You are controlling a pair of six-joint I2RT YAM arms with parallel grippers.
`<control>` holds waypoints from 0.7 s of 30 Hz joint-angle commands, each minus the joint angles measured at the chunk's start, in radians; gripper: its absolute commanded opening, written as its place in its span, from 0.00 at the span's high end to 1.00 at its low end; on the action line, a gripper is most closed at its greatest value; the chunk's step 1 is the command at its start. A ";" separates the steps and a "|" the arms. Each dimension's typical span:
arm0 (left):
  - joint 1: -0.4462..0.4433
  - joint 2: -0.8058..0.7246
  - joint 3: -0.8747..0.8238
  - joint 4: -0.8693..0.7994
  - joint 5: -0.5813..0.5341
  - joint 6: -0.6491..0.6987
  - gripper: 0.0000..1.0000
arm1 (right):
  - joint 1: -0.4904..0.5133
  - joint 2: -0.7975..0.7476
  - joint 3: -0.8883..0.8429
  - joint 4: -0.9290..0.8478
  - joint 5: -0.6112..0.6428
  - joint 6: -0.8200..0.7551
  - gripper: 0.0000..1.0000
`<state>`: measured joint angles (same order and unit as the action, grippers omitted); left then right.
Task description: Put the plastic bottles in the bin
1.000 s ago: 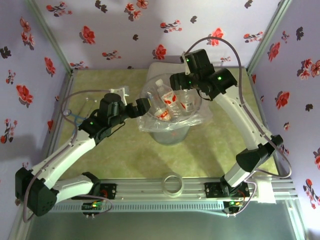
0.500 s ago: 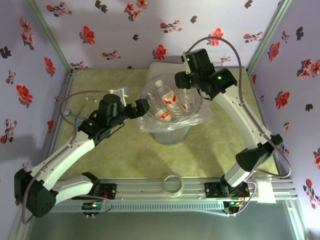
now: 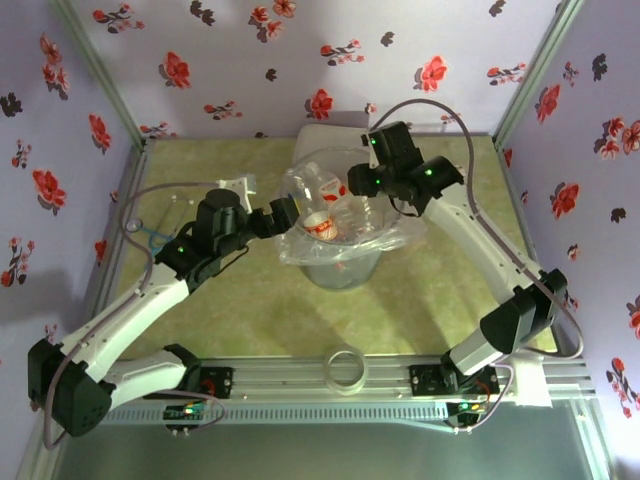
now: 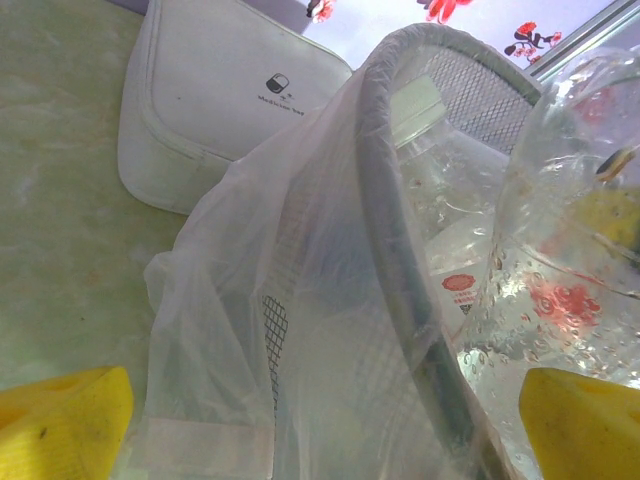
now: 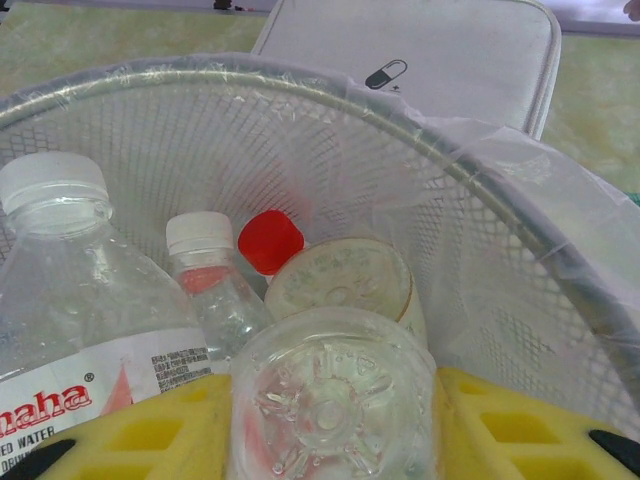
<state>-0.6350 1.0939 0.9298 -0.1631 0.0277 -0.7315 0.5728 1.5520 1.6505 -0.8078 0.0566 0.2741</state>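
Observation:
The bin (image 3: 335, 262), a round wire-mesh bin lined with a crinkly bag, stands at mid-table. My right gripper (image 5: 330, 425) hangs over its mouth, shut on a clear plastic bottle (image 5: 335, 400) whose base faces the camera. Inside the bin lie a white-capped bottle with a red label (image 5: 70, 320), a smaller white-capped bottle (image 5: 212, 275), a red cap (image 5: 270, 240) and another bottle's base (image 5: 345, 285). My left gripper (image 4: 325, 425) is open at the bin's left side, its yellow fingers (image 4: 60, 425) wide apart with the rim (image 4: 390, 230) and bag between them.
A white rounded-square flat box (image 3: 318, 138) lies just behind the bin. A small clear ring (image 3: 347, 370) sits at the near rail between the arm bases. Flowered walls close in the left, back and right sides.
My right gripper has moved down over the bin's mouth with its bottle. The left arm has stayed put at the rim.

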 commanded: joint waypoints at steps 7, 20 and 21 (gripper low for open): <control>0.009 -0.007 0.003 -0.002 0.003 0.016 0.00 | 0.007 -0.055 0.115 -0.151 -0.013 -0.031 0.31; 0.015 -0.041 0.036 -0.035 0.002 0.044 0.00 | -0.009 0.005 0.215 -0.150 0.002 -0.064 0.34; 0.018 -0.047 0.039 -0.040 0.000 0.051 0.00 | -0.017 0.006 0.193 -0.141 0.003 -0.065 0.37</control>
<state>-0.6277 1.0836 0.9340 -0.1799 0.0273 -0.7197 0.5686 1.5345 1.8660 -0.9352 0.0555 0.2302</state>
